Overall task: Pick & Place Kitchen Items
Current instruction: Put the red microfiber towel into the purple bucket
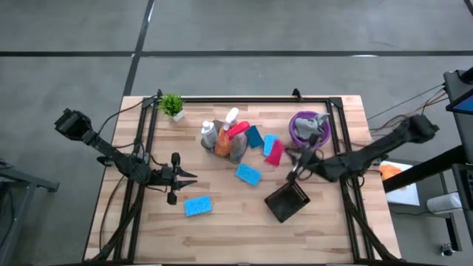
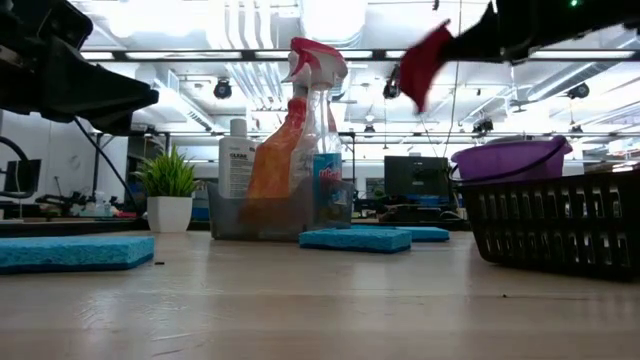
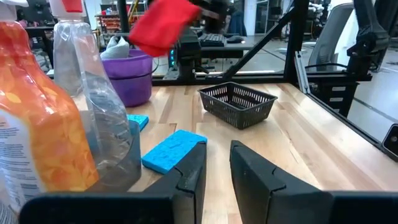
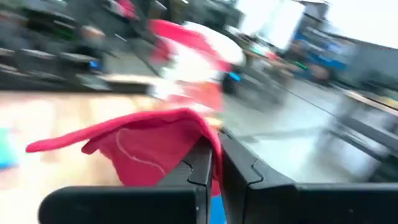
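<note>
My right gripper is shut on a red cloth and holds it high over the table's middle, between the bottle tray and a purple bowl. In the low view the cloth hangs well above the table. A grey tray holds a white bottle, an orange-and-white bottle and a pink-trigger spray. Blue sponges lie flat on the wood. My left gripper is open at the left, fingers level and a little apart, with nothing between them. My right gripper pinches the red cloth between its two fingers at one bunched end. The fingers are level and come from the table's right side. The rest of the cloth spreads past the fingertips, slack and lifted clear of the table.
A black mesh basket stands on the table near the front right. The purple bowl holds a grey cloth. A small potted plant stands at the far left. Dark frame rails run along the table's edges.
</note>
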